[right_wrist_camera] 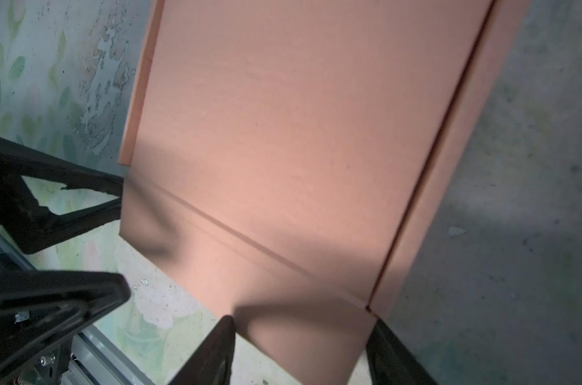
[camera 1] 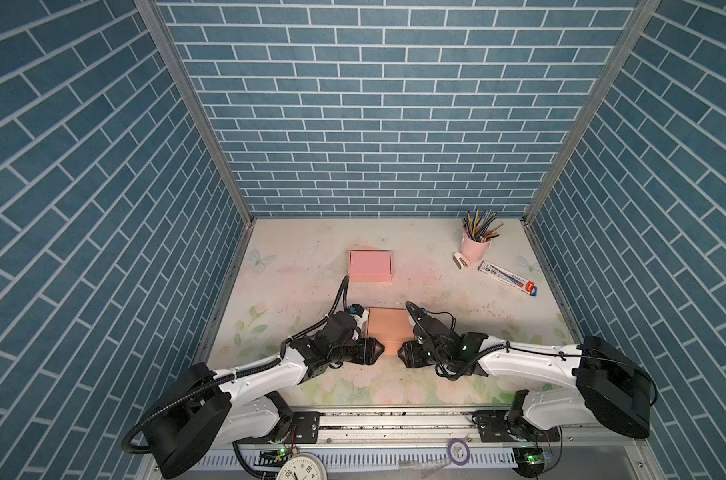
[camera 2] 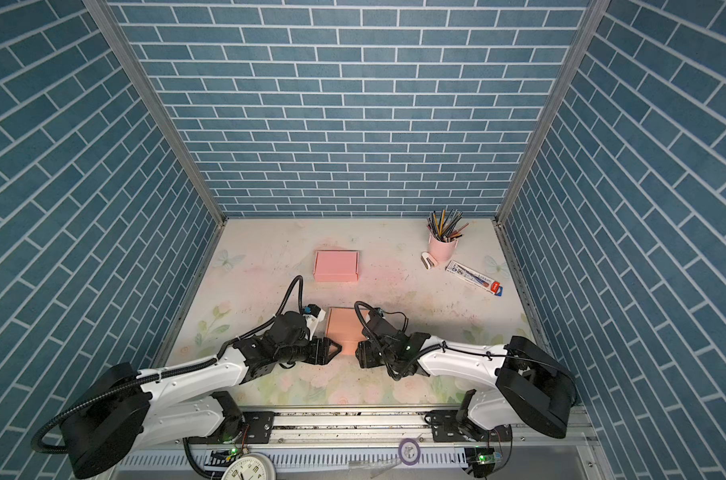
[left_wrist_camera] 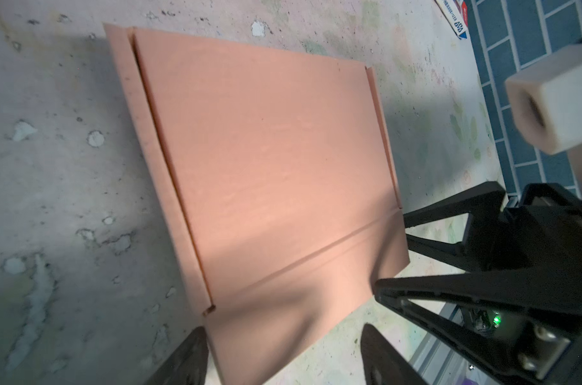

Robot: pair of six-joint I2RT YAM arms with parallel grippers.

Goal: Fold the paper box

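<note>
The box [camera 1: 388,328] lies on the counter [camera 1: 294,257] toward 6 o'clock, its near flap between the spread jaws of the left gripper [camera 1: 381,351] at 9 o'clock and the right gripper [camera 1: 399,353] at 3.

So on the pale floral-print tabletop [camera 2: 269,257] there's a mostly folded salmon-pink cardboard box near the front. The left gripper [camera 2: 337,350] and right gripper [camera 2: 358,354] point at each other across its near edge, one on each side. Further back sits a closed pink paper box [camera 2: 336,266], well apart from it. In the back right corner: a pink cup of pencils [camera 2: 443,247], a small white stapler-looking thing [camera 2: 429,261] just beside it, and a long white pen pack [camera 2: 473,277].
</note>
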